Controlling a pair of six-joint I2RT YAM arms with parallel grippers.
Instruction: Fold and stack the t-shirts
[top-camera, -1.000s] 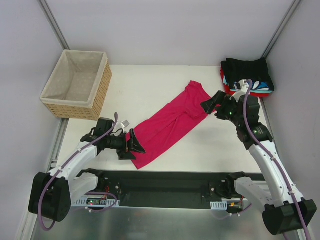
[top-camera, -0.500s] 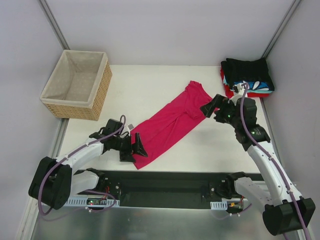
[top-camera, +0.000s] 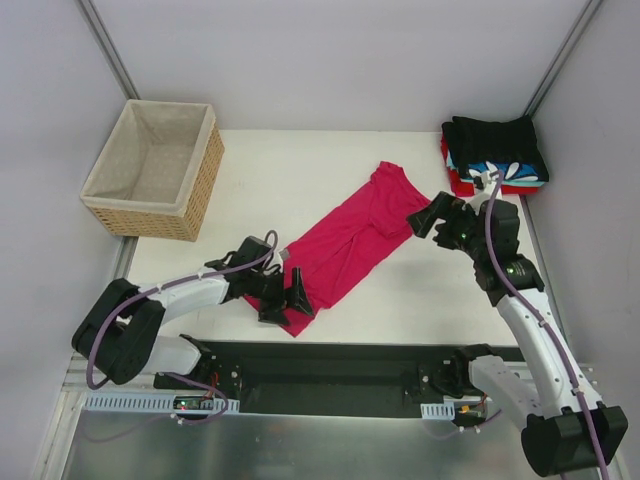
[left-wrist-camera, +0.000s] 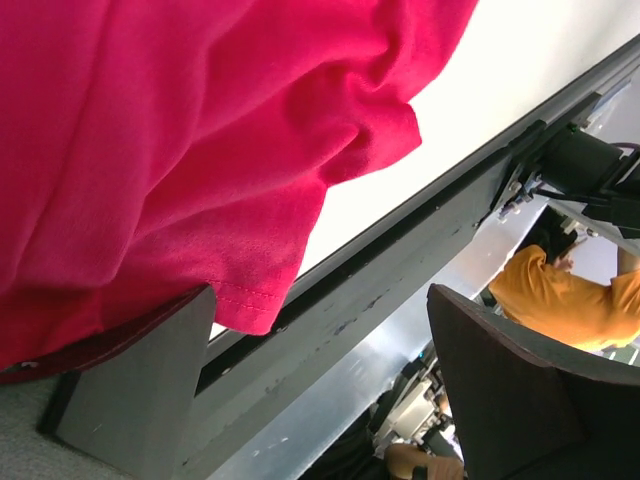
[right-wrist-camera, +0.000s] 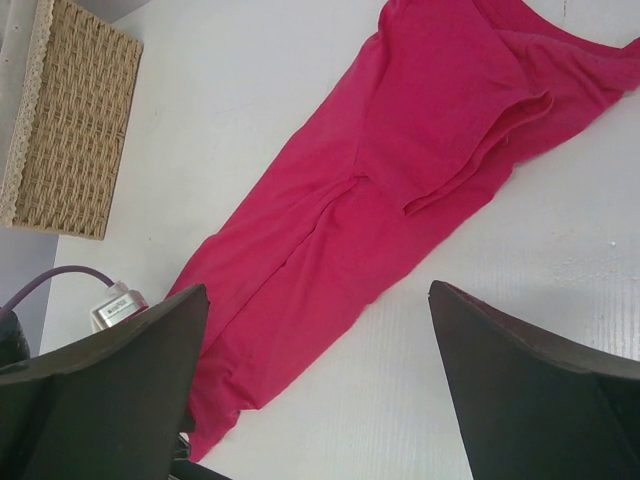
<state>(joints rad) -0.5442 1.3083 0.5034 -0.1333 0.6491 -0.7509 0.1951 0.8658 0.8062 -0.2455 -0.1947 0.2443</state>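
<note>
Stage: folding. Crimson-pink tee (top-camera: 345, 245) lying narrow, diagonal across tabletop (top-camera: 290, 180). Left hand (top-camera: 287, 303) spread at near hem corner; right hand (top-camera: 428, 216) spread beside far end. Next, likely: pinch both ends, fold over, carry to folded stack (top-camera: 497, 155).

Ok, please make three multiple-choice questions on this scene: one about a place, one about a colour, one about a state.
1. Where is the wicker basket? A far left; B far right; C near centre.
2. What colour is the unstacked t-shirt? A black; B crimson-pink; C blue.
3. How is the right gripper? A open, empty; B shut on cloth; C shut, empty.
Answers: 1 A, it stands by the far left edge. 2 B, the cloth is plain pink. 3 A, its fingers stand wide apart.
</note>
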